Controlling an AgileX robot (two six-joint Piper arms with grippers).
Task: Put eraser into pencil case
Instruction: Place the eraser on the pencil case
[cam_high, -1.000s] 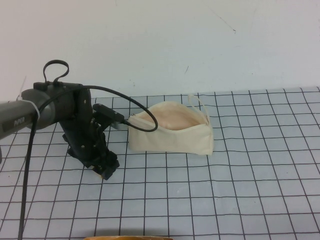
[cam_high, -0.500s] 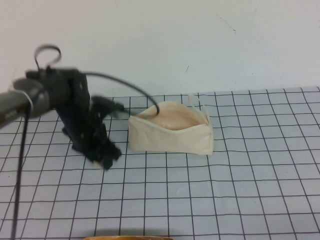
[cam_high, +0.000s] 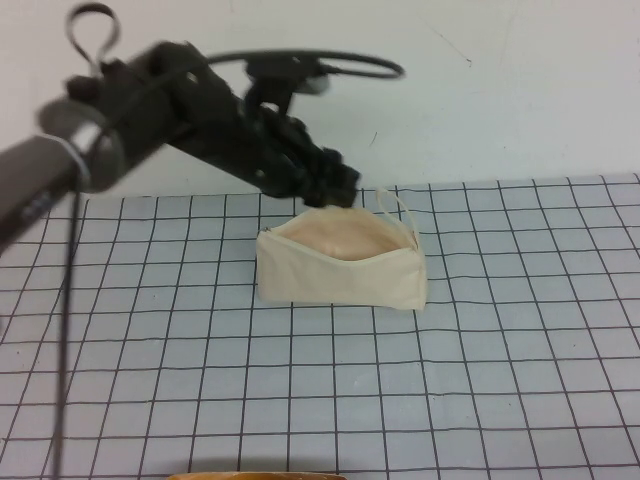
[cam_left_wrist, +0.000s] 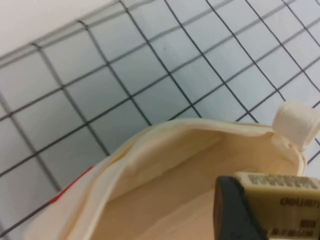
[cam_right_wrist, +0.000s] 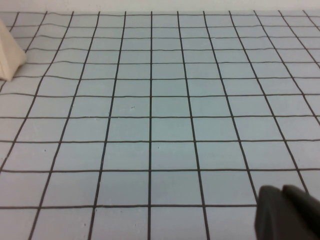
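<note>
Left wrist view shows your left gripper (cam_left_wrist: 280, 200) pinching the eraser (cam_left_wrist: 280, 192) over the pencil case (cam_left_wrist: 165, 170) mouth, ready to drop; right gripper (cam_right_wrist: 290, 212) parked at five o'clock, jaws unreadable.

One pencil case (cam_high: 340, 268) is counted on the grid mat (cam_high: 400, 400), standing with its mouth open. One eraser (cam_left_wrist: 280, 200) is seen, clamped in the left gripper (cam_high: 335, 185) above the case opening. One loop cord (cam_high: 400, 208) is attached at the case's end. Two grippers are counted: the left one over the case, and the right gripper (cam_right_wrist: 287, 212), of which only a dark tip is shown above bare mat.
</note>
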